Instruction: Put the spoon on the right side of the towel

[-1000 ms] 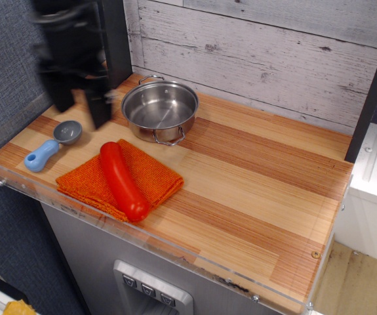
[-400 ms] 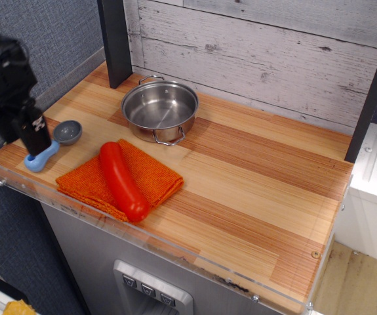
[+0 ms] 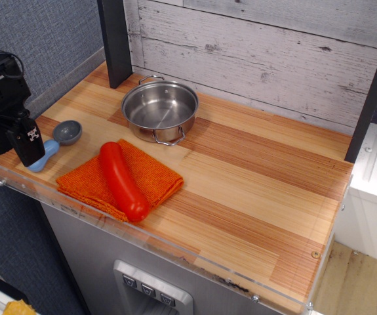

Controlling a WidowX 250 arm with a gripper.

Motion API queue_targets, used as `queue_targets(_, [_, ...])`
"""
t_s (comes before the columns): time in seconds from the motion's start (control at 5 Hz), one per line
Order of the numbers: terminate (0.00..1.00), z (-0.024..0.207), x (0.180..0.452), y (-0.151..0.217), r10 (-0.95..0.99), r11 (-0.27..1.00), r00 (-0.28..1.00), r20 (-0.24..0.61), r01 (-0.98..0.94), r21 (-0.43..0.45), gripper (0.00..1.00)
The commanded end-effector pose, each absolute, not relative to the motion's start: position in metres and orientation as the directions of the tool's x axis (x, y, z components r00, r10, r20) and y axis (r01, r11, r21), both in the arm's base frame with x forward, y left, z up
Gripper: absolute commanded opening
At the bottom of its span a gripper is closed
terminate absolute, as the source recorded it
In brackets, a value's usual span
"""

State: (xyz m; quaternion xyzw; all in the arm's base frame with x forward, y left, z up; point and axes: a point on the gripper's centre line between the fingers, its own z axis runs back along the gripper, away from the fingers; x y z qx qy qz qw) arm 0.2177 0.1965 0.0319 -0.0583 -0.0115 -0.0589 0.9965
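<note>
While the spoon (image 3: pixel 54 143) has not yet left the worktop (image 3: pixel 254 197), the step in hand looks like the grasp itself: the black tool (image 3: pixel 29 152) sits low over the light-blue handle at the near left corner, hiding the handle's end. Whether its jaws are spread or already pinched on the handle cannot be told from this angle. A small white mark shows on the tool's body, too small to read; no other writing is visible.

Just right of the spoon lies the orange towel (image 3: pixel 155 180), with a long red sausage-shaped object (image 3: pixel 121 180) resting across it. Beyond them stands the empty steel pot (image 3: pixel 160 110), close to the towel's far corner.

If the grip is secured, the next move likely calls for a lift high enough to clear the red object, then a carry rightward to the bare wood beside the towel's right edge, keeping clear of the pot.
</note>
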Motion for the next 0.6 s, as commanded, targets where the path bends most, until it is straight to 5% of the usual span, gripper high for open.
queue_targets(0.0, [0.0,0.0156,0.2255,0.1732,-0.13,0.99,0.991,0.0,0.13,-0.061,1.0])
queue_targets(0.4, [0.0,0.0093,0.226,0.1724,-0.122,0.992,0.992,-0.004,0.122,-0.02,1.0])
